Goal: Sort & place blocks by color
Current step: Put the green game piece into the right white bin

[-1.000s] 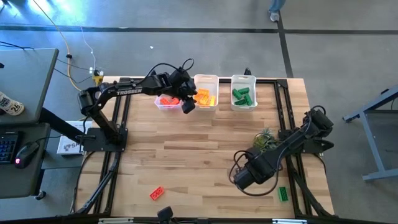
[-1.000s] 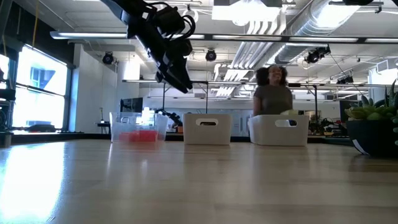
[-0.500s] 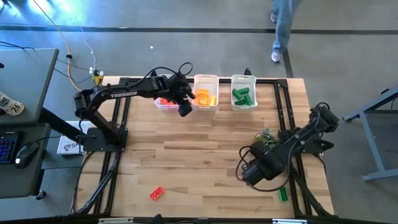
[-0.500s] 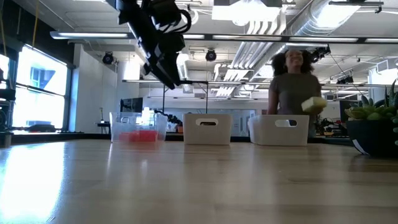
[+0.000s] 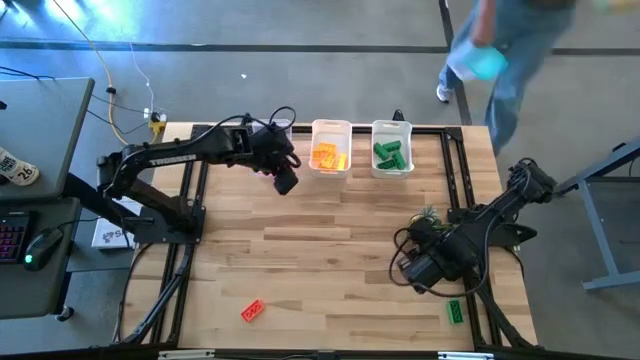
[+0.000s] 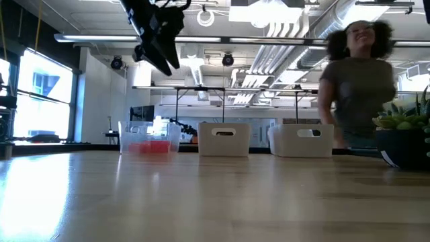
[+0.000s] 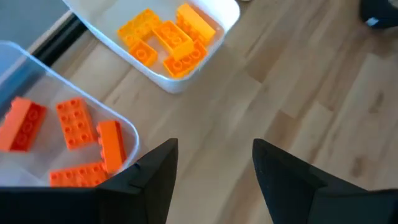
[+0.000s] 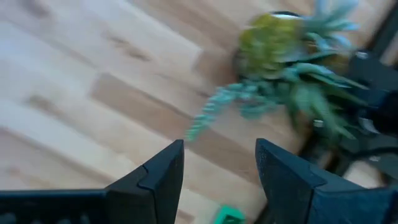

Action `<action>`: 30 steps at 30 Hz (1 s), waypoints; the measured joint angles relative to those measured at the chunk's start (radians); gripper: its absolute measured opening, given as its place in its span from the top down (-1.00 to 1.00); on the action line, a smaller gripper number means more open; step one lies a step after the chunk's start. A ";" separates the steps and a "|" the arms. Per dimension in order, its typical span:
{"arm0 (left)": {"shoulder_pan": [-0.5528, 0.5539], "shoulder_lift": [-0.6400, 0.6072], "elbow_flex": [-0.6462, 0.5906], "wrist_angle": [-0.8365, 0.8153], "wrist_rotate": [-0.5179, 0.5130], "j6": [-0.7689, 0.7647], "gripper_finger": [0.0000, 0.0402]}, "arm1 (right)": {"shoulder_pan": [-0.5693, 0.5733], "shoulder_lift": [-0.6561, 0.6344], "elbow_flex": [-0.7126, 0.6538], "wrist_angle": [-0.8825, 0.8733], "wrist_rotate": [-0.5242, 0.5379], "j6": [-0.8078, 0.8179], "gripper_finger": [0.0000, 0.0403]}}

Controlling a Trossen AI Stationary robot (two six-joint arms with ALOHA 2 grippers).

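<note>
Wooden table (image 5: 330,240) is carrying three bins; beside the red-block bin (image 7: 37,74), the left gripper (image 7: 214,171) is hovering open and empty; its red blocks (image 7: 74,121) are lying inside. Right gripper (image 8: 217,168) is gaping empty beside the plant (image 8: 292,81).

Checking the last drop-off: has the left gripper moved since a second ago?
Yes. In the high view the left gripper has drawn back from over the orange bin toward the red bin, its fingers open and empty.
</note>
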 joint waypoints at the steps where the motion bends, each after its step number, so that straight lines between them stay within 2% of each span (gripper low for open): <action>1: -0.010 -0.012 0.000 -0.012 0.000 -0.021 0.03 | 0.000 -0.019 -0.029 -0.004 -0.004 0.009 0.08; 4: -0.042 -0.052 0.000 -0.055 -0.003 -0.066 0.03 | 0.000 -0.079 -0.119 -0.003 -0.043 0.054 0.08; 12: -0.144 -0.104 0.000 -0.223 -0.101 -0.097 0.03 | 0.012 -0.212 -0.276 0.113 -0.041 0.253 0.08; 19: -0.234 -0.112 0.000 -0.330 -0.093 -0.128 0.03 | 0.012 -0.225 -0.329 0.210 -0.099 0.302 0.08; 23: -0.285 -0.112 0.000 -0.333 -0.092 -0.139 0.03 | 0.012 -0.225 -0.360 0.229 -0.148 0.321 0.08; 26: -0.303 -0.112 0.000 -0.331 -0.042 -0.143 0.03 | 0.012 -0.224 -0.382 0.232 -0.210 0.321 0.06; 30: -0.303 -0.114 0.000 -0.331 -0.014 -0.112 0.03 | 0.014 -0.224 -0.418 0.263 -0.228 0.332 0.01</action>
